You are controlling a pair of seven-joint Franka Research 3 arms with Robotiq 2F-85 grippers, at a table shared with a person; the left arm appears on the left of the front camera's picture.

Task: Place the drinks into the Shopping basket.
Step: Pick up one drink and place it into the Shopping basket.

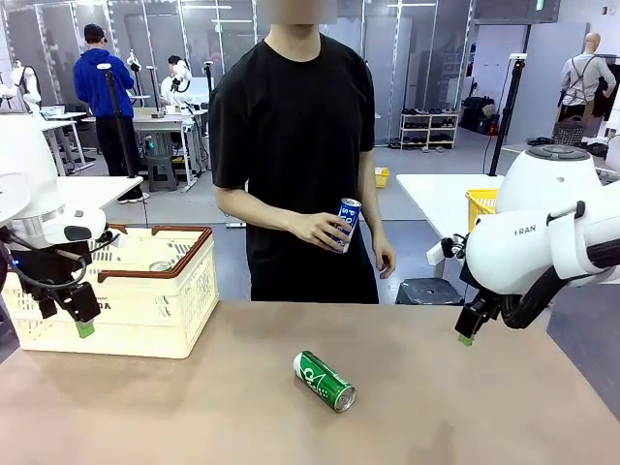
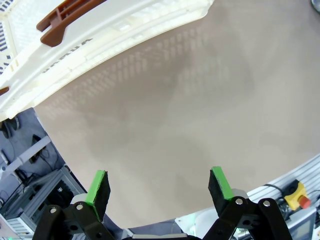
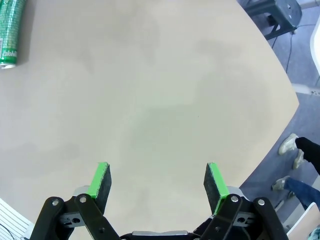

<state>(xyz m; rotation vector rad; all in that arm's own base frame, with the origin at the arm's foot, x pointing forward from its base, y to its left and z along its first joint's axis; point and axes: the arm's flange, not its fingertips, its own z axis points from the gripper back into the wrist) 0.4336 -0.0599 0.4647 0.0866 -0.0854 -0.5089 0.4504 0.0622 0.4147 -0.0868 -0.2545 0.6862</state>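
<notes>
A green can (image 1: 325,381) lies on its side on the brown table, near the middle; the right wrist view has the same green can (image 3: 10,32) at its top left corner. The person's hand holds a blue and white can (image 1: 347,224) upright above the table's far edge. The cream Shopping basket (image 1: 184,305) stands at the left, and the round top of a can (image 1: 161,264) shows inside it. My left gripper (image 2: 160,185) hangs open in front of the basket (image 2: 100,35), over bare table. My right gripper (image 3: 159,180) is open above the table's right part, with nothing between its fingers.
The person stands at the far side, behind the middle of the table. A bright yellow mesh basket (image 1: 481,206) sits on another table at the back right. The table's right edge (image 3: 280,125) is close to my right gripper.
</notes>
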